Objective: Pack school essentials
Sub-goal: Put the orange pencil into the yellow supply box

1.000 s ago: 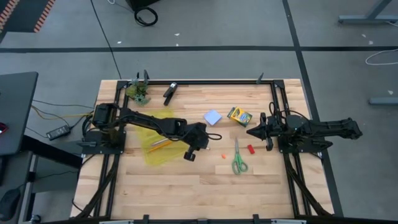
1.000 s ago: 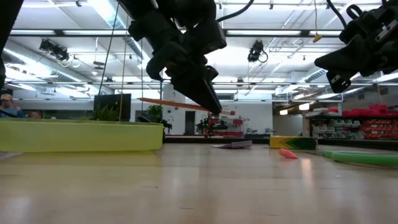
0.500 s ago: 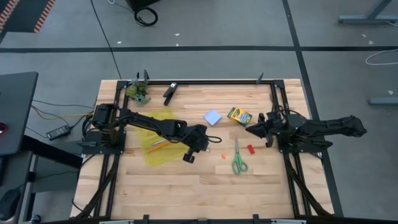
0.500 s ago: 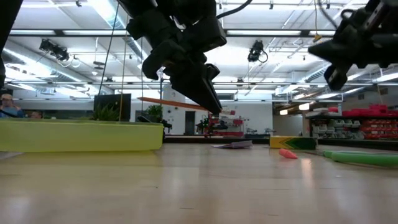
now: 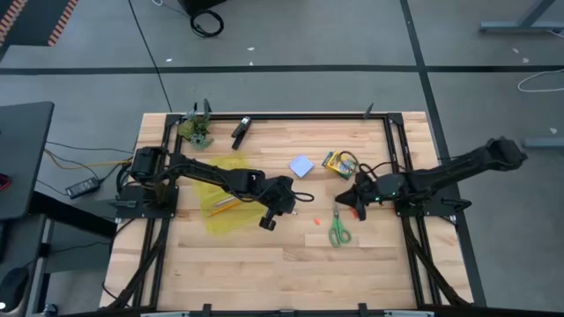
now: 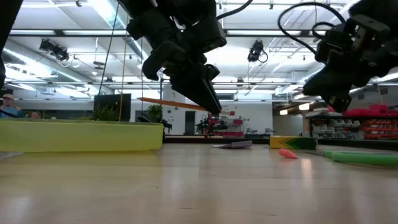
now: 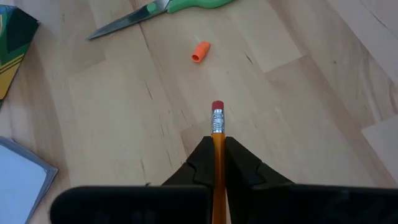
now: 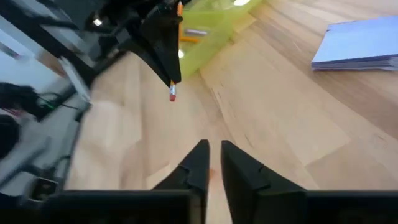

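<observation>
High view: left gripper near table centre, clenched on an orange pencil; yellow-green pouch beneath the left arm, holding more pencils; right gripper over the scissors, fingers slightly parted, grasping nothing; note pad and crayon box side by side towards the far edge; small orange piece just beside the scissors.

Low view: left gripper raised above the tabletop with the pencil level; right gripper hanging slightly higher.

Left wrist view: pencil pinched between the fingers, eraser end forward; scissors beyond.

Right wrist view: narrow gap between the fingers; note pad beyond.
</observation>
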{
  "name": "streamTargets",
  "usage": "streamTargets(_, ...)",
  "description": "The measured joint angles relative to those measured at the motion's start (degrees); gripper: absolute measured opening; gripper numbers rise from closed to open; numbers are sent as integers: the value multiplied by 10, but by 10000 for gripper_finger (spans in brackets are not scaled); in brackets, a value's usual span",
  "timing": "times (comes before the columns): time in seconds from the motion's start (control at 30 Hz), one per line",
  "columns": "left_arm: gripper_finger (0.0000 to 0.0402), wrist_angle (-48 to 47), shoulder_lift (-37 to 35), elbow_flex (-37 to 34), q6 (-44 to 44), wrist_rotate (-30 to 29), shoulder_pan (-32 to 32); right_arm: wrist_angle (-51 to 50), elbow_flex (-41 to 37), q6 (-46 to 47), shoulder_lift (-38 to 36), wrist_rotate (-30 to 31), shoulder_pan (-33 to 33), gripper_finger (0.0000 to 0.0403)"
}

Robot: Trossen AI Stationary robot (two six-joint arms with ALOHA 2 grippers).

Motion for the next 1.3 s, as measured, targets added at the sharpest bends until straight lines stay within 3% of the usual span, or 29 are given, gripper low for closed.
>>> streamTargets(0.37,13,-16,0,0,-1,-7,-4,-73,177,-6,260,136,106,155)
streamTargets(0.67,14,-28,0,0,0,-25,-31,-134,275,29,396,253,171,168)
streamTargets(1.13,15,-54,0,-4,0,-27,-38,-186,273,115,472,287,240,168)
streamTargets(1.3,12,-52,0,-24,-4,-27,-40,-214,270,133,463,294,276,168)
